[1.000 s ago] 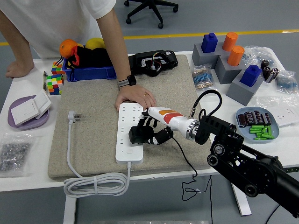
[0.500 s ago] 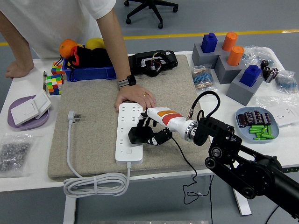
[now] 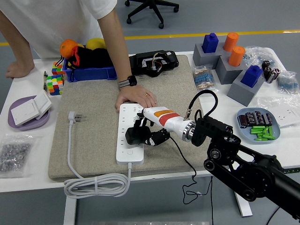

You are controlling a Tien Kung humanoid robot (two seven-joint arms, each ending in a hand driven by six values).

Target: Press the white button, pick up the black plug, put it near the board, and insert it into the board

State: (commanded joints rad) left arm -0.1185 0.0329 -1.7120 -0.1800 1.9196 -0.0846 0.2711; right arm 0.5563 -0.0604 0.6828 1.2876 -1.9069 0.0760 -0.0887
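The board [image 3: 130,136] is smooth white plastic with a slight sheen, lying on a rough, matt grey felt-like mat [image 3: 98,126]. The black plug [image 3: 135,137] looks like matt plastic. The right hand [image 3: 149,133] has a glossy white and orange shell, a bright metal wrist ring and dull black fingers

Around the grey felt mat [image 3: 98,117]: one white power strip [image 3: 130,134] on it; one black plug [image 3: 134,137]; one white cable plug [image 3: 75,116]; two blue pegs [image 3: 210,42] and two orange pegs [image 3: 230,41] right of it; perhaps two puzzle cubes [image 3: 54,84] left.
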